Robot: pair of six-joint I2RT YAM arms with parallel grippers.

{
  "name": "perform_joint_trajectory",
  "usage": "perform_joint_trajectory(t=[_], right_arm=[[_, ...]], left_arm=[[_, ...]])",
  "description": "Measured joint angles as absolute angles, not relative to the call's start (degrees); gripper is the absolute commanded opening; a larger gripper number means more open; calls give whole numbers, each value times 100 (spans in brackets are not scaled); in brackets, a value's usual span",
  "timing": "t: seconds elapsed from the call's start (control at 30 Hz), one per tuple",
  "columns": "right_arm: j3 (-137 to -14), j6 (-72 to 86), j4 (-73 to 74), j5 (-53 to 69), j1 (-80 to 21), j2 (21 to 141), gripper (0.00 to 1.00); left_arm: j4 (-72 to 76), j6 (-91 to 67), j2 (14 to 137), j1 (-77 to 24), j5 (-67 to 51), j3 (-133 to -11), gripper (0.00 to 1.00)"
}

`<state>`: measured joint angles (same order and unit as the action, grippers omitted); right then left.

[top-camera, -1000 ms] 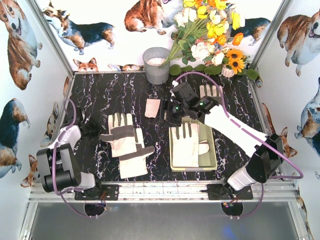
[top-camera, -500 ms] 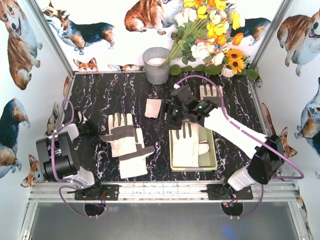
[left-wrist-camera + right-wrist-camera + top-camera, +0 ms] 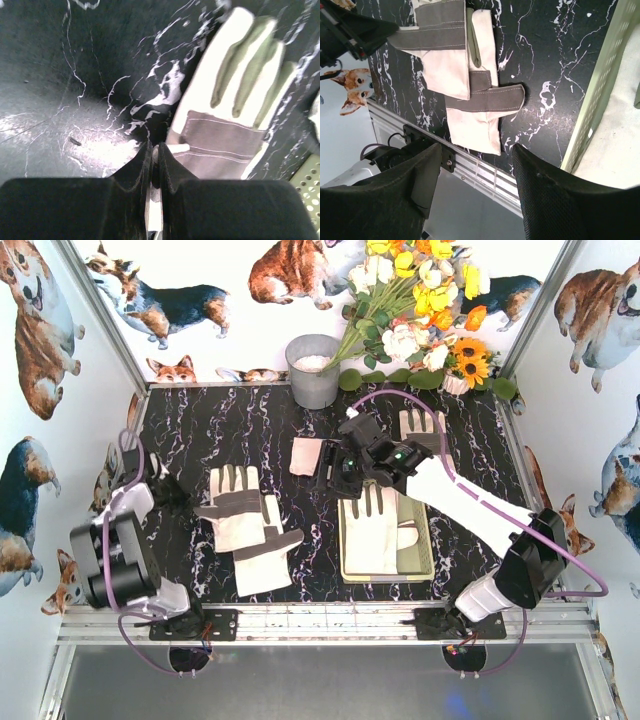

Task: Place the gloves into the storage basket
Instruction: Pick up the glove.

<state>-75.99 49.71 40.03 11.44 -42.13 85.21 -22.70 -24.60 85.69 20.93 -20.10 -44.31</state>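
Two cream gloves with grey patches overlap on the black marble table, an upper glove (image 3: pixel 238 510) (image 3: pixel 227 112) (image 3: pixel 445 55) and a lower glove (image 3: pixel 264 558) (image 3: pixel 477 112). My left gripper (image 3: pixel 195 506) (image 3: pixel 155 152) is shut on the upper glove's thumb, a white strip pinched between its jaws. The pale yellow-green storage basket (image 3: pixel 431 540) (image 3: pixel 600 90) holds one glove (image 3: pixel 372 530). Another glove (image 3: pixel 420 424) lies behind the basket. My right gripper (image 3: pixel 330 470) (image 3: pixel 475 150) hangs open and empty above the table between the glove pair and the basket.
A small pale folded cloth (image 3: pixel 305 455) lies mid-table near the right gripper. A round grey bucket (image 3: pixel 313 370) and a flower bouquet (image 3: pixel 425 310) stand at the back. The metal rail (image 3: pixel 320 622) runs along the near edge.
My left gripper has closed on the upper glove's thumb and its arm has shifted toward the far left, tugging the glove slightly. The right arm has barely moved, still open.
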Motion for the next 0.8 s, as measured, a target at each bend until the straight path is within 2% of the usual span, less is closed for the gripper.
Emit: perform_joint_trajectory(t=[0.27, 0.33, 0.8], right_arm=[[-8044, 4976, 4005, 934, -4545, 8831, 63], [-8285, 4958, 4003, 849, -4707, 9026, 68], [-10794, 4228, 4049, -189, -6018, 10897, 77]], left_arm=[[-2556, -2554, 7476, 2093, -1896, -4838, 0], [-2617, -2630, 7308, 2093, -1970, -4884, 0], [-3070, -3295, 7199, 1747, -2635, -5540, 0]])
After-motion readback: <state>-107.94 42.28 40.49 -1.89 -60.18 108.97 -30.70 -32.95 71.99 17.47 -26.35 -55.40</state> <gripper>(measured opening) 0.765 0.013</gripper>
